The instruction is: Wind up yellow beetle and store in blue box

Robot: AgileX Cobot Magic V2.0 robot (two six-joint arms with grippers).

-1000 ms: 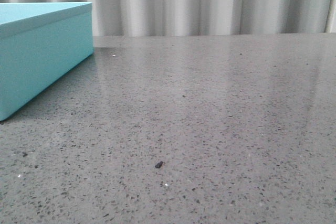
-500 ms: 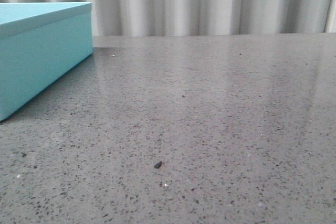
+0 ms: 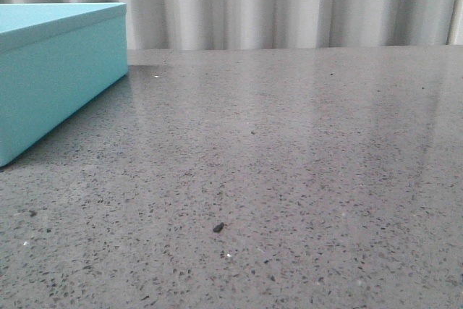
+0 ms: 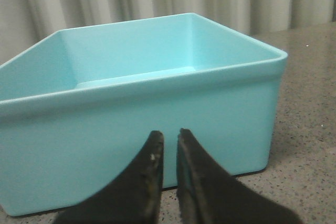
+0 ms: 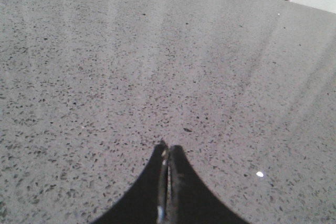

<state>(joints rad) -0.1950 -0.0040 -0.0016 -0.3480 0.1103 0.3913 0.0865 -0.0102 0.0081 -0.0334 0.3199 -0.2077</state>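
The blue box (image 3: 61, 81) stands at the far left of the grey table in the front view, its top open and its rim slightly overhanging. In the left wrist view a blue box (image 4: 131, 124) shows open-topped, and the part of its inside that shows is bare. My left gripper (image 4: 168, 136) is low over the table just in front of its near wall, jaws almost together with a thin gap and nothing between them. My right gripper (image 5: 168, 148) is shut and empty over bare table. The yellow beetle is out of view. Neither gripper shows in the front view.
The speckled grey stone table (image 3: 289, 150) runs back to a pleated pale curtain (image 3: 289, 5). A small dark speck (image 3: 218, 227) lies near the front middle. A tiny white fleck (image 5: 259, 173) lies beside my right gripper.
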